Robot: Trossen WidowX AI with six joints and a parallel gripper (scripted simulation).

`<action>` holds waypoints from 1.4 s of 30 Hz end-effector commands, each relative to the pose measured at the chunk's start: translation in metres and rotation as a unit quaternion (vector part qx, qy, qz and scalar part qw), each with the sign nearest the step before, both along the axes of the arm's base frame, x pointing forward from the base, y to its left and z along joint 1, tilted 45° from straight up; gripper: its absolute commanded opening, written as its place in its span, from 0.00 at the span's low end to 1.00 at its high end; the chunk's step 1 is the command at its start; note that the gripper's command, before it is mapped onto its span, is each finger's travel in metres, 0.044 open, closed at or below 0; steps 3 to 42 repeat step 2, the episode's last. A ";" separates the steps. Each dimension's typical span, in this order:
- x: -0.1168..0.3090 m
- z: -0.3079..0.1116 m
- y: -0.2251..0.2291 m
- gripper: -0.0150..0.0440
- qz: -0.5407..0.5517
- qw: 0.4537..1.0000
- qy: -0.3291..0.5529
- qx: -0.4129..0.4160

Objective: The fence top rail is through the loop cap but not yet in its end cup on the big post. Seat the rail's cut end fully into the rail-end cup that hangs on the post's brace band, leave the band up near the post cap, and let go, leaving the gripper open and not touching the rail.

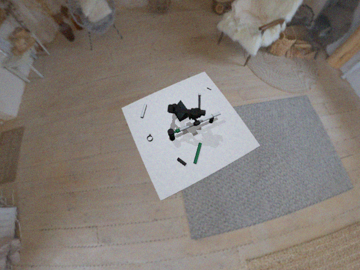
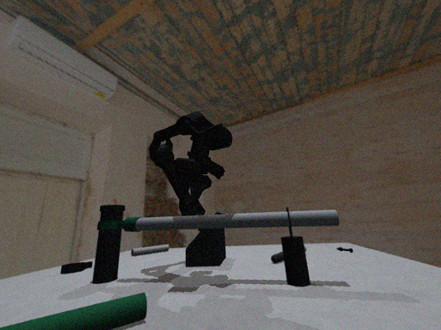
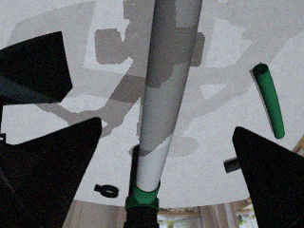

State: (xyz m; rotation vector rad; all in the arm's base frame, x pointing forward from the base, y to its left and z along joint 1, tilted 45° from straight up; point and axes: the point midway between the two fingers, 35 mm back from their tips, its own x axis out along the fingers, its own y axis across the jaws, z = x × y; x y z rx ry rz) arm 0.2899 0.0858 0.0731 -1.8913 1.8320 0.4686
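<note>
The grey top rail (image 1: 216, 115) (image 2: 247, 219) (image 3: 164, 95) slants down toward the big post (image 1: 171, 135) (image 2: 108, 252). Its lower end sits in the green rail-end cup (image 1: 178, 130) (image 2: 130, 223) (image 3: 145, 196); how deep is hidden. The green brace band (image 2: 110, 225) is around the post, a little below its cap. The rail's raised end passes through the wire loop (image 2: 290, 222) on the small post (image 2: 295, 262). My gripper (image 3: 169, 129) is wide open and empty above the rail's middle. The wrist view shows a gap on each side of the rail.
On the white table top lie a green tube (image 1: 197, 153) (image 2: 71, 318) (image 3: 271, 102), a short dark piece (image 1: 181, 161), a dark ring clamp (image 1: 149, 137) (image 3: 108, 191), a grey tube (image 1: 143, 111) (image 2: 150, 250), a dark rod (image 1: 199, 100) and a tiny dark part (image 1: 208, 88) (image 2: 345, 249).
</note>
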 end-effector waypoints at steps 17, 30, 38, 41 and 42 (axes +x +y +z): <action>-0.001 0.000 0.000 1.00 -0.001 1.000 0.004 0.001; -0.001 0.000 0.000 1.00 -0.001 1.000 0.004 0.001; -0.001 0.000 0.000 1.00 -0.001 1.000 0.004 0.001; -0.001 0.000 0.000 1.00 -0.001 1.000 0.004 0.001; -0.001 0.000 0.000 1.00 -0.001 1.000 0.004 0.001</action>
